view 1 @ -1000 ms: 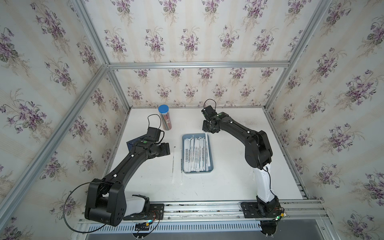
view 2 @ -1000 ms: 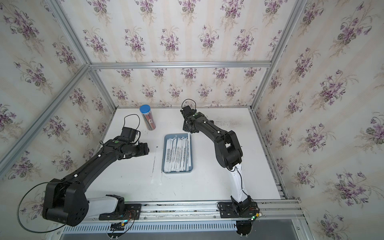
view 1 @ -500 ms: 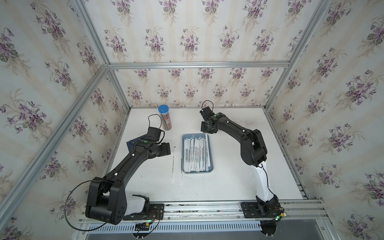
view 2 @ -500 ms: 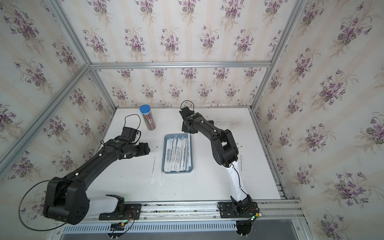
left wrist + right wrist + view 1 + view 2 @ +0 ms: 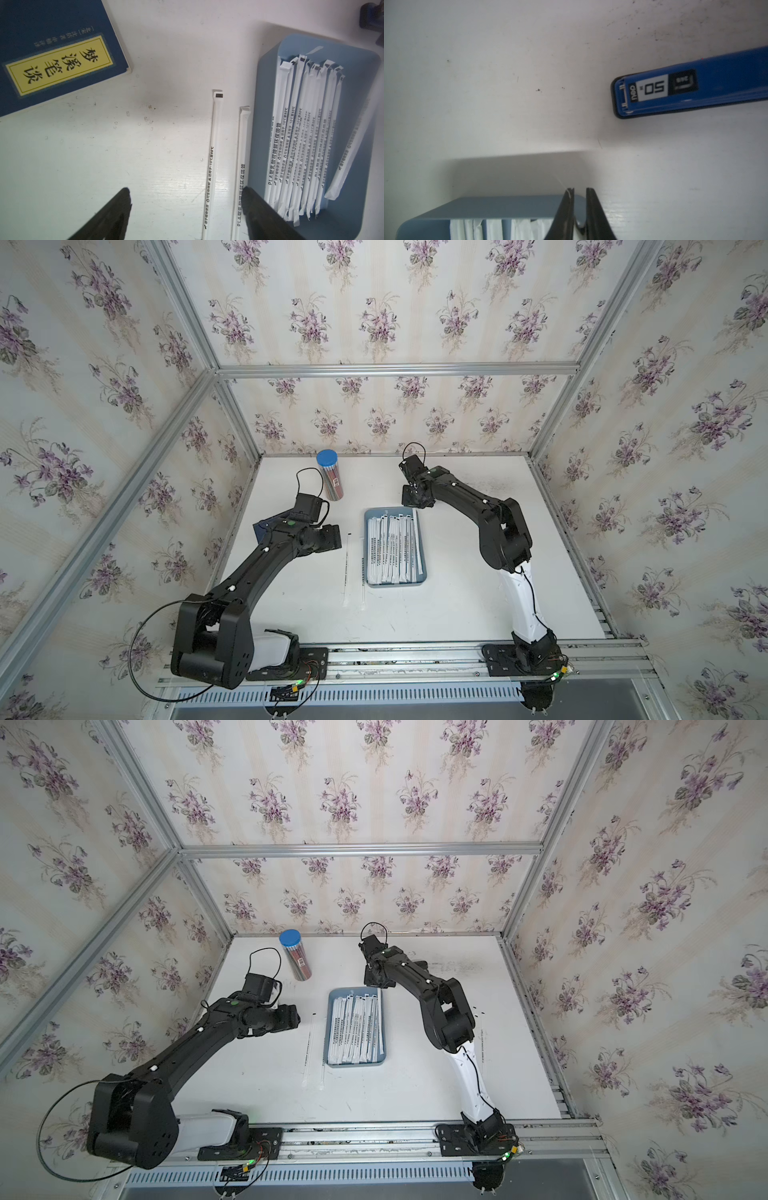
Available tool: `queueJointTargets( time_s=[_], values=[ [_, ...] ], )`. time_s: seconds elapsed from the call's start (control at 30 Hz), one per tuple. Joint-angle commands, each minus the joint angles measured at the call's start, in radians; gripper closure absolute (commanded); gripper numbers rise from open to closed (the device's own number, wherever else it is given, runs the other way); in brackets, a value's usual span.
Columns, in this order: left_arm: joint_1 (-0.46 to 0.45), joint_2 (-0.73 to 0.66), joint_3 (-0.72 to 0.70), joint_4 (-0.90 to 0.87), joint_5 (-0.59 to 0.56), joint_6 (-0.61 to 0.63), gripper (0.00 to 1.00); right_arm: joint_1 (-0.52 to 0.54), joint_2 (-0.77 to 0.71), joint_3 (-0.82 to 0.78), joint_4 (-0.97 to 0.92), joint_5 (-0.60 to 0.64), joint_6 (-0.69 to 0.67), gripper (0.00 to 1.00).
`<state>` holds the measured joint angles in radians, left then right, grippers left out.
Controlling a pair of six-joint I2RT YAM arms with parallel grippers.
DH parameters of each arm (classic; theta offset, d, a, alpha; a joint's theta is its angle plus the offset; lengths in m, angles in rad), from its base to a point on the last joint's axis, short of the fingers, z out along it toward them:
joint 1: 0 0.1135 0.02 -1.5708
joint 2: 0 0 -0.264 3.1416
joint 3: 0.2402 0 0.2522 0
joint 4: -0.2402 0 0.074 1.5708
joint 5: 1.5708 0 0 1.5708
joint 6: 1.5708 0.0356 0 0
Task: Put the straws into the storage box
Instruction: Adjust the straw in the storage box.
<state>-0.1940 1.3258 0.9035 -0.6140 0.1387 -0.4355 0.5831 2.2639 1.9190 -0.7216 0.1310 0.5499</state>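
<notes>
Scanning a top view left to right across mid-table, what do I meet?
Navy book → left gripper → loose straw → second loose straw → storage box holding straws → right arm.

Both top views look steeply down from high at the front, taking in the whole desk (image 5: 457, 614). Each wrist camera hangs close over it, and both catch the far end of the storage box (image 5: 267, 87).

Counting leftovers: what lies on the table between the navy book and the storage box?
Two loose straws, parallel, on the white table; clearest in the left wrist view.
</notes>
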Motion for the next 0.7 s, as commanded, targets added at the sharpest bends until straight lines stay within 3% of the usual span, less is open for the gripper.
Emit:
queueJointTargets(
  time_s=[0.0, 0.53, 0.67],
  values=[
    [0.001, 0.001, 0.002, 0.008, 0.005, 0.003, 0.16, 0.007, -0.031, -0.018, -0.005, 0.007, -0.012, 0.86],
    [0.001, -0.005, 0.005, 0.000, -0.001, 0.008, 0.16, 0.043, -0.036, -0.164, 0.071, -0.006, 0.010, 0.86],
    [0.001, -0.011, 0.008, -0.007, -0.005, 0.008, 0.16, 0.045, -0.039, -0.141, 0.044, 0.018, -0.003, 0.79]
  ],
)
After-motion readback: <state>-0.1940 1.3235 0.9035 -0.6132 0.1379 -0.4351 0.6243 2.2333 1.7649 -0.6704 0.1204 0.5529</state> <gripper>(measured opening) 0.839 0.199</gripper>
